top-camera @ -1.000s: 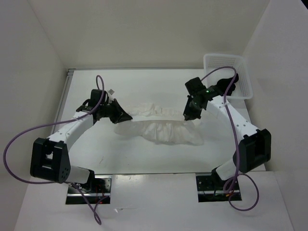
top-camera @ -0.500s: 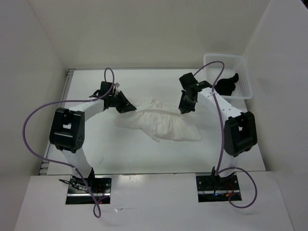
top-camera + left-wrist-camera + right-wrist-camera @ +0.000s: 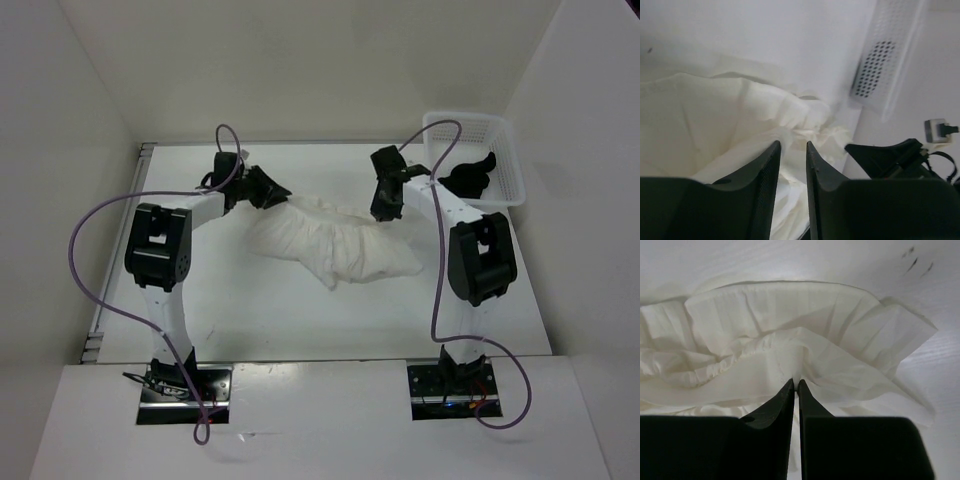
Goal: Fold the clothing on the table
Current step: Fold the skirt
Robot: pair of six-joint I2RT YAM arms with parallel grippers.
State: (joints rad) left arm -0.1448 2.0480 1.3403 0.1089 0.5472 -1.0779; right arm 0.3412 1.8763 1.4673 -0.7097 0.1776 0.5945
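- White mesh basket (image 3: 508,150) sits at the far right corner of the surface (image 3: 230,310), with a small black item (image 3: 470,176) lying inside it. The right arm's forearm passes just in front of the basket's near left corner.
- Purple cables (image 3: 88,255) loop off both arms. The left one swings wide over the left edge, and the right one hangs down beside the arm's base.
- Clothing (image 3: 335,245) lies bunched and wrinkled in the far middle of the surface. It stretches between the two grippers and trails toward the near right.
- Left gripper (image 3: 792,146) is at the garment's far left end with its jaws a little apart. Cloth shows through the gap, but I cannot tell whether any is caught between them.
- Right gripper (image 3: 795,382) is at the far right end, its jaws almost pressed together and pinching a raised ridge of the cloth at the tips.
- Both elbows stand tall over the near half, one on each side of the garment.
- A pale metal strip runs along the left and far edges. There is bare room left of the cloth and along the near side.
- The surface is matt white and boxed in by plain white walls on three sides.
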